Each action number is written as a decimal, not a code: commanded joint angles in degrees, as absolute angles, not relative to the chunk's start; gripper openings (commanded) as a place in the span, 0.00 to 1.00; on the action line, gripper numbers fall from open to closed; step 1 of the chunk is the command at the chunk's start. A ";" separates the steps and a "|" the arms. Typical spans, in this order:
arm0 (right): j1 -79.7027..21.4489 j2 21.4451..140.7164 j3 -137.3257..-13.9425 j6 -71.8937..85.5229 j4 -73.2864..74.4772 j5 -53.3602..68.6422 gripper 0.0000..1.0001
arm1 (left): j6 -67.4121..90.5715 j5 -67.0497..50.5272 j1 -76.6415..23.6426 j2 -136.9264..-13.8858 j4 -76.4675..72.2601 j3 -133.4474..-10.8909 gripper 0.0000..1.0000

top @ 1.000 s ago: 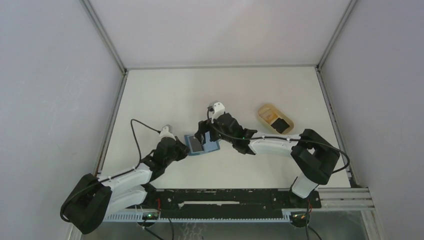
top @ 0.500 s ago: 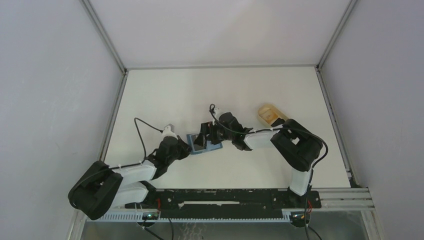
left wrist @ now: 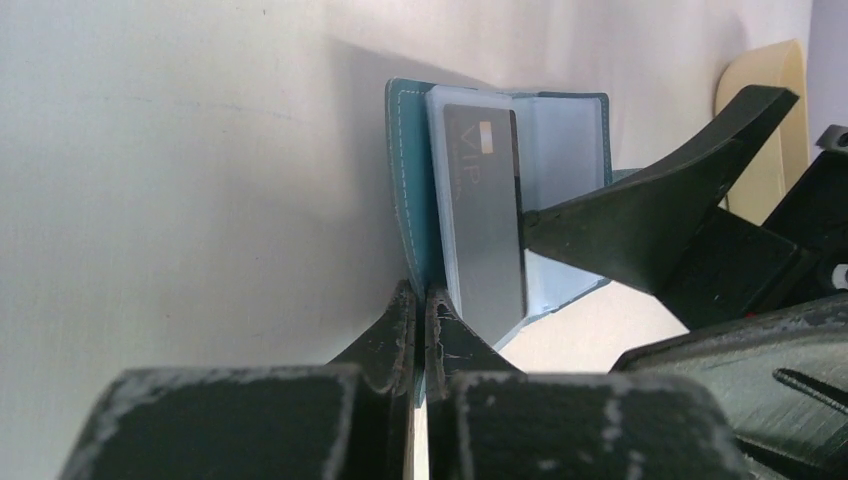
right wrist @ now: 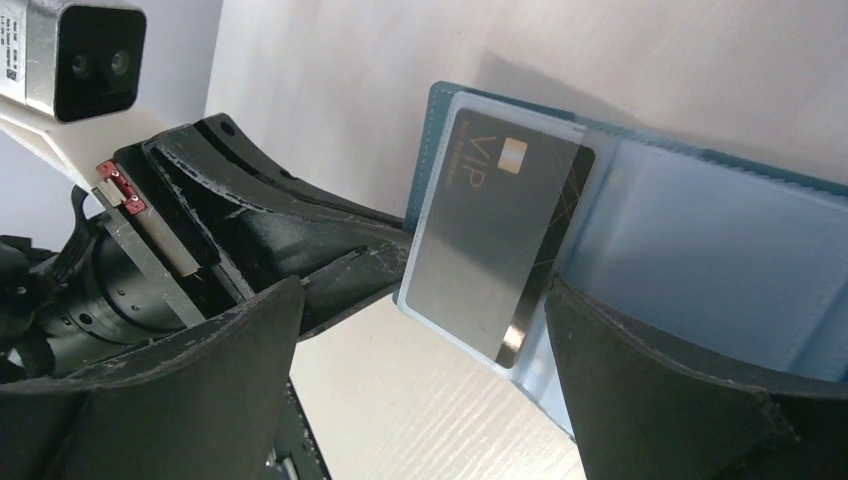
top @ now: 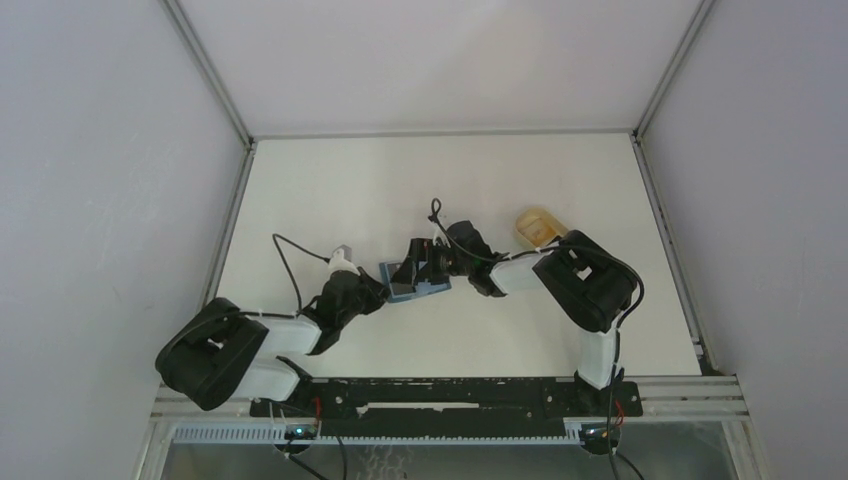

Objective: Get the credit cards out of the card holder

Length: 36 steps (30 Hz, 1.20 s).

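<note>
While left tool (left wrist: 420,300) pinches, card holder (left wrist: 407,190) open

- Top view: the card holder (top: 430,289) is largely covered by the left gripper (top: 383,287) and the right gripper (top: 416,268). Its contents are too small to identify.
- Right wrist view: the card holder's lower right page is hidden behind one of the right gripper's fingers (right wrist: 660,400). Its right side is cut off by the frame edge.
- Left wrist view: the card holder's near edge is hidden behind the left gripper's closed fingertips (left wrist: 400,325).
- Tan object (top: 535,222), right of the card holder: partly covered by the right arm, so its contents cannot be determined.
</note>
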<state>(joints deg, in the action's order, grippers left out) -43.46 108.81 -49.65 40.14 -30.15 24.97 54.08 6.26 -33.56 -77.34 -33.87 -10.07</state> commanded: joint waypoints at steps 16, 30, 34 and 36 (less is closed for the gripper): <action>-39.27 114.17 -44.14 57.02 -45.90 39.01 0.96 | 52.12 6.49 -32.68 -81.98 -25.81 -6.23 0.00; -37.97 119.53 -42.78 63.94 -53.03 37.86 0.95 | 52.21 4.75 -31.97 -85.55 -28.74 -6.06 0.00; -37.82 121.98 -43.95 67.13 -56.94 39.97 0.95 | 52.22 3.17 -31.67 -86.80 -30.16 -5.96 0.00; -37.79 122.92 -44.18 68.46 -59.27 41.04 0.95 | 52.06 2.41 -31.57 -87.95 -30.99 -6.11 0.00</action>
<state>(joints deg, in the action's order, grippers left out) -37.19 118.93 -43.92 66.19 -56.58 40.36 55.07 3.44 -31.70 -82.94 -43.38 -8.93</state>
